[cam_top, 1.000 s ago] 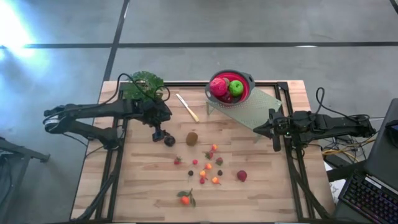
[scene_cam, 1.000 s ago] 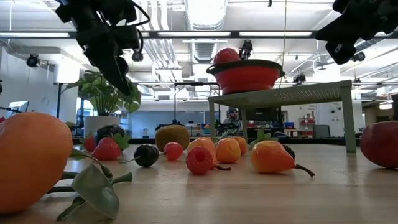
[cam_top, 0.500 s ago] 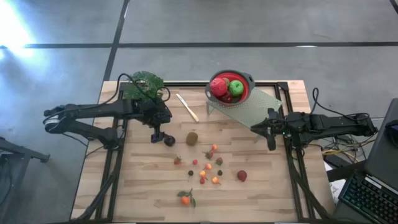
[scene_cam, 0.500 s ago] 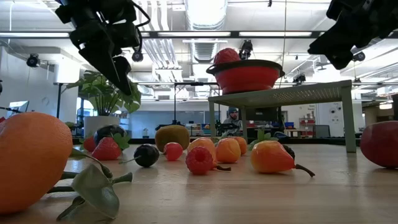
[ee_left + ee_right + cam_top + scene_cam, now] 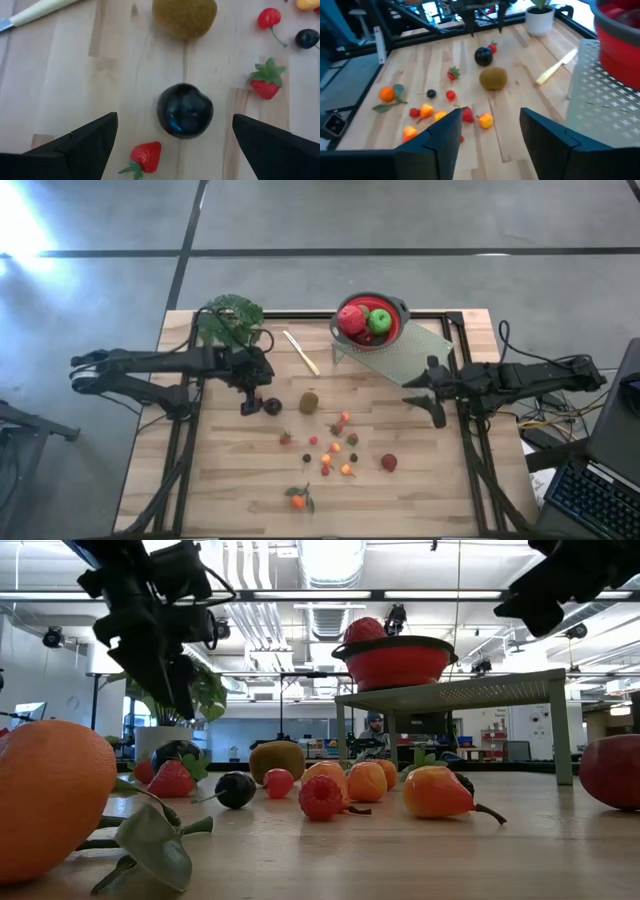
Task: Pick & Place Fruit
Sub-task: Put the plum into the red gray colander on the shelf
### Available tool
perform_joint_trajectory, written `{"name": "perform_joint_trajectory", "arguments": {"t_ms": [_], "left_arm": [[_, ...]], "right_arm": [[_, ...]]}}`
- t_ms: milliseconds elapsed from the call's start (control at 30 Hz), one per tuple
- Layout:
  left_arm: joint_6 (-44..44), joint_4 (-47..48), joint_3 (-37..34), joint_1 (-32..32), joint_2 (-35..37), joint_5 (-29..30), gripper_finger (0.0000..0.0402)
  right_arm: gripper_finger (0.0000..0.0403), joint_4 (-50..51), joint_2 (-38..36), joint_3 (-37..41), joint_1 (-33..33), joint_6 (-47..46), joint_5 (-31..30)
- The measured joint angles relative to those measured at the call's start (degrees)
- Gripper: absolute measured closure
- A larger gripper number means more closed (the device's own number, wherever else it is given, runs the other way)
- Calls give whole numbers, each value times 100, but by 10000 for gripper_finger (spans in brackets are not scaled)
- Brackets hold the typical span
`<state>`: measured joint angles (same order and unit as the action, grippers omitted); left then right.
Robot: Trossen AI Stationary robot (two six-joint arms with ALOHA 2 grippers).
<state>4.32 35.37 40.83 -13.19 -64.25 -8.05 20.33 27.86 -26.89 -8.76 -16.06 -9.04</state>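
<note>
A dark plum (image 5: 185, 110) rests on the wooden table (image 5: 420, 500), with a small strawberry (image 5: 145, 156) beside it and a brown kiwi (image 5: 309, 401) just to its right. My left gripper (image 5: 250, 402) hangs open above the plum, one finger on each side, touching nothing. My right gripper (image 5: 425, 398) is open in the air near the green stand (image 5: 400, 352) with nothing between its fingers. A red bowl (image 5: 398, 326) on that stand holds a red apple (image 5: 352, 318) and a green apple (image 5: 380, 318). Small berries, strawberries, a red fruit (image 5: 388, 463) and a leafy tangerine (image 5: 298, 500) lie loose mid-table.
A potted plant (image 5: 230, 318) stands at the far left corner, behind my left arm. A pale knife (image 5: 301, 352) lies between the plant and the stand. The stand's legs rise at the far right. Bare wood shows along the near edge and at the left.
My left gripper has come down toward the plum, staying open. My right gripper has opened in the air beside the stand. No fruit has moved.
</note>
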Motion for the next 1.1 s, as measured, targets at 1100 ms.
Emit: {"name": "perform_joint_trajectory", "arguments": {"t_ms": [1100], "left_arm": [[321, -2744, -1837, 432, -19, 388, 3]], "right_arm": [[190, -1367, 678, -263, -1053, 656, -169]]}}
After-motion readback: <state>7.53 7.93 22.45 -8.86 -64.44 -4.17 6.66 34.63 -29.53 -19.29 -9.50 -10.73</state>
